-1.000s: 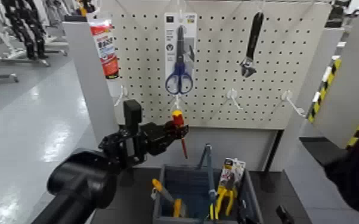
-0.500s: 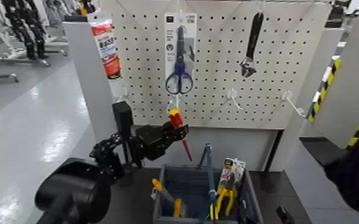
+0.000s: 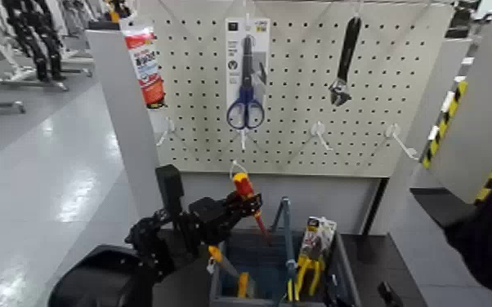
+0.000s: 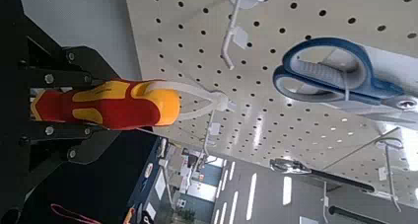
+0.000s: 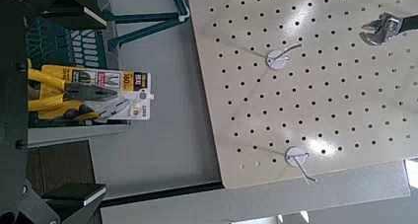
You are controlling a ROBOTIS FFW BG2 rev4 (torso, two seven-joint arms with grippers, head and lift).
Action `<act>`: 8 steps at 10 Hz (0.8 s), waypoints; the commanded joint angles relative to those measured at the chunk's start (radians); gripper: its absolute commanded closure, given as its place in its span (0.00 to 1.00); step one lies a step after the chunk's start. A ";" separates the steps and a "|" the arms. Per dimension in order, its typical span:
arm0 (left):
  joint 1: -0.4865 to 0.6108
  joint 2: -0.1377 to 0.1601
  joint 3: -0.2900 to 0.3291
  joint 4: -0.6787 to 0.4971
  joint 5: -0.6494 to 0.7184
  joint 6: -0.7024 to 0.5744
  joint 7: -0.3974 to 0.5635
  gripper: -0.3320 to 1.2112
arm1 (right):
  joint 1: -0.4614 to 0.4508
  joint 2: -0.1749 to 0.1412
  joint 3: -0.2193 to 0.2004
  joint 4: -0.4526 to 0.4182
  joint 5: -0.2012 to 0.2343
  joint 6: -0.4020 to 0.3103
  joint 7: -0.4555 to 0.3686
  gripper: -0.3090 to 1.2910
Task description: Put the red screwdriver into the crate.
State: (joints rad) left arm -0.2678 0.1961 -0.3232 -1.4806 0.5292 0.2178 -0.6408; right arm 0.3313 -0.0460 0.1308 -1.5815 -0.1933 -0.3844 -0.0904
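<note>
The red screwdriver (image 3: 243,184) is just above the rear left part of the crate (image 3: 348,273), handle up and slanting, with its shaft pointing down toward the opening. The left gripper (image 3: 250,201), above the crate's left side, has its jaws clamped on the screwdriver's handle; a pale hanging loop (image 4: 187,89) sticks out from the butt end. The right gripper (image 5: 97,108) waits by the crate's right side, its jaws apart and nothing between them.

The step in hand looks to be the carry down into the crate. To do it well, bring the tool a little farther over the opening, so that the tip clears the crate's rear rim, and keep it on the left of the upright loop handle (image 3: 287,237). Aim for the space between that handle and the orange-handled tool (image 3: 245,285) inside the crate; the carded yellow-handled pliers (image 3: 309,266) fill much of the right side. Lower the shaft well below the rim before parting the jaws, then back out upward, watching that the hanging loop does not snag on them.
</note>
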 commanded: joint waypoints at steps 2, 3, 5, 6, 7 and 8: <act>0.013 0.002 -0.050 0.089 0.114 -0.023 0.026 0.98 | 0.000 0.002 0.001 0.000 0.000 -0.001 0.001 0.28; 0.013 0.002 -0.080 0.138 0.178 -0.044 0.044 0.98 | 0.000 0.002 0.001 0.001 0.000 -0.001 0.001 0.28; 0.007 -0.001 -0.129 0.210 0.261 -0.054 0.064 0.95 | -0.002 0.002 0.003 0.003 0.000 -0.001 0.001 0.28; 0.007 -0.003 -0.140 0.217 0.270 -0.040 0.073 0.85 | -0.002 0.002 0.003 0.003 0.000 -0.001 0.001 0.28; 0.007 -0.001 -0.154 0.217 0.292 -0.041 0.090 0.66 | 0.000 0.002 0.003 0.001 -0.002 -0.001 0.001 0.28; 0.012 0.002 -0.169 0.217 0.313 -0.071 0.118 0.40 | -0.002 0.002 0.003 0.001 -0.002 -0.001 0.001 0.28</act>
State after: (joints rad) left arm -0.2590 0.1966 -0.4836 -1.2644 0.8301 0.1608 -0.5255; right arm 0.3308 -0.0445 0.1335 -1.5785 -0.1950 -0.3851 -0.0889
